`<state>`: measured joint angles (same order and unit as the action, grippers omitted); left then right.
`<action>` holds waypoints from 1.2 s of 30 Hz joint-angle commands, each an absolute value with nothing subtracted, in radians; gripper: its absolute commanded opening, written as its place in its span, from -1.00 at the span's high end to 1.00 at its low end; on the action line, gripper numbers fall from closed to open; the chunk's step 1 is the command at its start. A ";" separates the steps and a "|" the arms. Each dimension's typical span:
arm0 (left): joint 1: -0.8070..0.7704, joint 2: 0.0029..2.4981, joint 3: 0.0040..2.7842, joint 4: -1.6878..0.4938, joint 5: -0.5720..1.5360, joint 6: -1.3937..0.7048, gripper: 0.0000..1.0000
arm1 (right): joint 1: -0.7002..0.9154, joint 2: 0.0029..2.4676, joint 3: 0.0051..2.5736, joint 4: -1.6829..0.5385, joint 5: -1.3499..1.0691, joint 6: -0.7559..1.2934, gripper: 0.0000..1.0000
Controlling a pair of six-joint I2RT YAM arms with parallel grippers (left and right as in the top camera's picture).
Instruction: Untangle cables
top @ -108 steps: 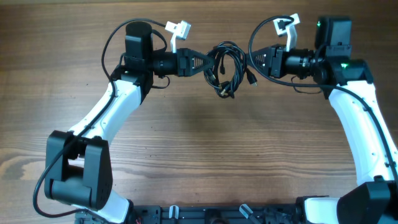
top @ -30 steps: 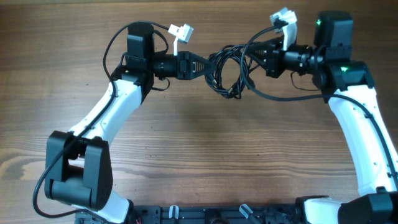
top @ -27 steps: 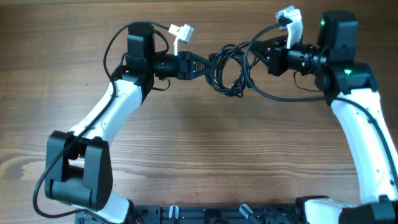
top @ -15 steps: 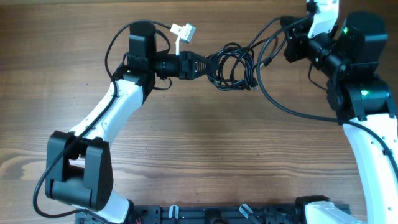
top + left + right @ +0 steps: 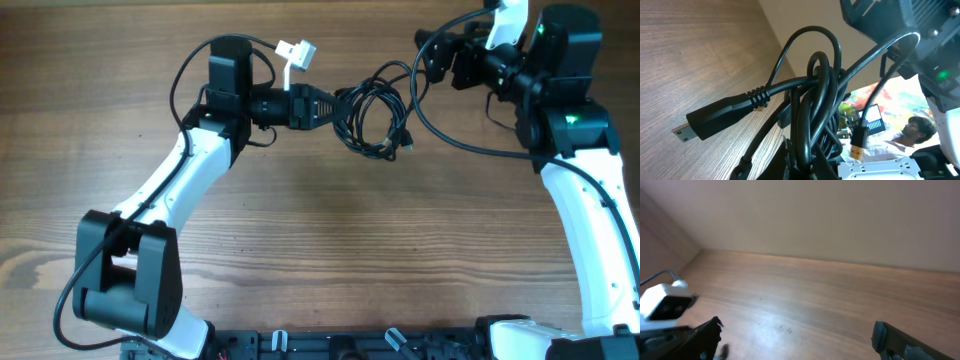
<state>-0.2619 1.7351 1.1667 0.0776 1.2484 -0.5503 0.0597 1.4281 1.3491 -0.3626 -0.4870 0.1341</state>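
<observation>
The cables (image 5: 372, 108) hang as a tangled black bundle of loops above the far middle of the table, one plug (image 5: 408, 146) dangling at the lower right. My left gripper (image 5: 333, 105) is shut on the bundle's left side. In the left wrist view the cables (image 5: 812, 100) rise from between the gripper (image 5: 812, 167) jaws, with a black plug (image 5: 710, 120) sticking out left and a gold-tipped plug (image 5: 858, 148) hanging right. My right gripper (image 5: 428, 58) stands open up and to the right of the bundle, apart from it. In the right wrist view its fingers (image 5: 705, 335) are spread wide with only bare wood between them.
The wooden table (image 5: 330, 240) spreads below both arms. A thicker black arm cable (image 5: 450, 135) loops out under the right wrist. The left wrist's white camera mount (image 5: 293, 52) shows again in the right wrist view as a white mount (image 5: 662, 302) at the left edge.
My right gripper has opened, let go of the cable it was pulling, and swung up and to the right. The bundle has drawn back toward the left gripper, which has not moved.
</observation>
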 commanded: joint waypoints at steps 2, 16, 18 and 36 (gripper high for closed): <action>-0.272 1.715 1.165 -0.013 1.075 -0.531 0.92 | 0.059 1.417 1.375 -0.390 -0.727 0.214 -0.99; -0.291 1.715 1.165 -0.161 0.663 -0.619 0.92 | 0.165 1.532 1.336 -0.556 -0.709 0.430 0.18; -0.291 1.715 1.165 -0.116 0.715 -0.619 0.92 | 0.190 1.571 1.336 -0.538 -0.723 0.449 0.33; -0.290 1.715 1.165 0.038 1.040 -0.645 0.92 | 0.256 1.737 1.336 -0.386 -0.701 0.412 0.03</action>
